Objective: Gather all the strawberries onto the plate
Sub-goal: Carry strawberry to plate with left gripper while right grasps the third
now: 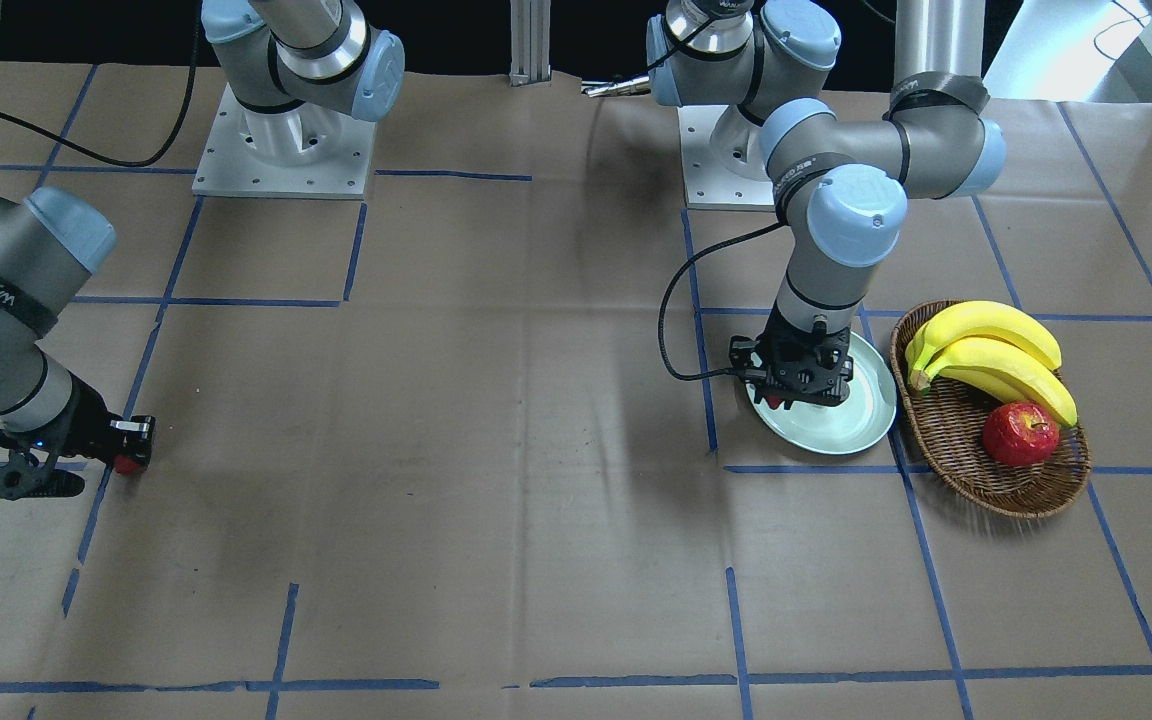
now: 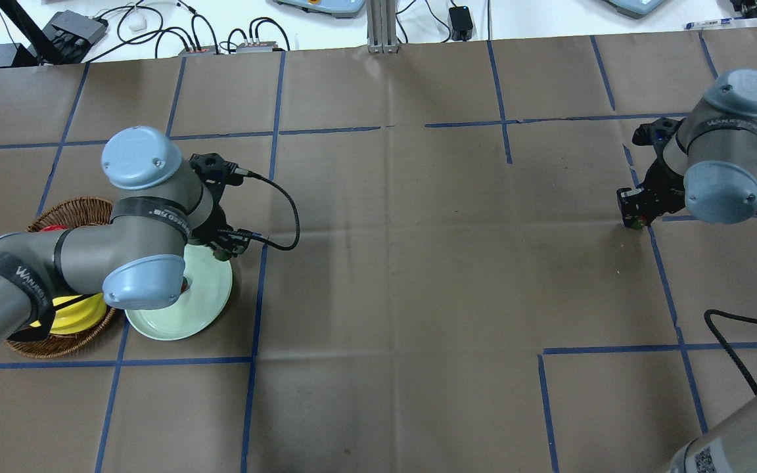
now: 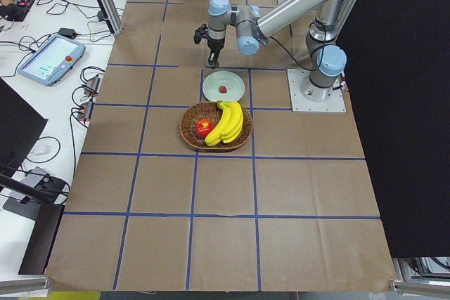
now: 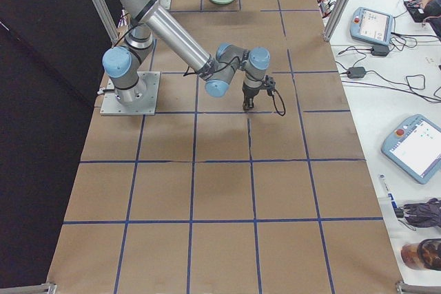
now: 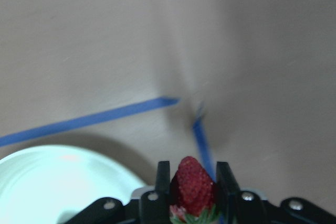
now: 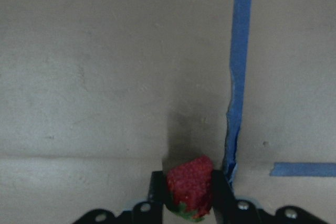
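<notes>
My left gripper (image 5: 193, 169) is shut on a red strawberry (image 5: 194, 184) with its green top toward the wrist. It hangs over the far edge of the pale mint plate (image 5: 47, 177), by a blue tape corner. A second strawberry (image 3: 222, 89) lies in the plate (image 3: 232, 82). Far across the table, my right gripper (image 6: 190, 179) is shut on another strawberry (image 6: 190, 186), low over the brown paper beside a blue tape line. Whether this berry touches the table I cannot tell. In the overhead view the left gripper (image 2: 224, 248) and right gripper (image 2: 635, 217) sit at opposite ends.
An oval wicker basket (image 1: 986, 490) stands right beside the plate (image 1: 861, 420), holding bananas (image 1: 996, 350) and a red apple (image 1: 1019, 433). Brown paper with blue tape lines covers the table. Cables and pendants lie on a side bench with a person's hand near them.
</notes>
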You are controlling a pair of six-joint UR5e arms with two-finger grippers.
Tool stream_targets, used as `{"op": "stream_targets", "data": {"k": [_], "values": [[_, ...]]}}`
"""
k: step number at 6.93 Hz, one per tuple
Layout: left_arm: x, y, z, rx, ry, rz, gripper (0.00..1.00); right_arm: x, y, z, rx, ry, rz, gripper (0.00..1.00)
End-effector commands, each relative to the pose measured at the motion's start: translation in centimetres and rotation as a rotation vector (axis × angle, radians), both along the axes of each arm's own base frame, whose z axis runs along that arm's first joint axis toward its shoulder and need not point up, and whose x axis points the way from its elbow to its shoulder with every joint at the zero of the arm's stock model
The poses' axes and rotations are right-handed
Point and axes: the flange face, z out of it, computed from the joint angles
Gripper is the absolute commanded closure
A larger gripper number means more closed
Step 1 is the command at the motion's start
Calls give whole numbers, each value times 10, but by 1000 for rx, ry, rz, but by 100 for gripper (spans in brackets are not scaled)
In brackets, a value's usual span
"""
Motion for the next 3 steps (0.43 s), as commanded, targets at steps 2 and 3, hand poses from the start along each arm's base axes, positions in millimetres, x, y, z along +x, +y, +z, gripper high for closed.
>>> {"op": "stream_targets", "data": {"k": [2, 3], "values": [[26, 21, -20, 50, -27, 19, 4, 36, -22, 81, 6, 25, 33, 96], [28, 18, -16, 41, -29, 23, 1, 81, -29, 99, 24, 26, 14, 96]]}}
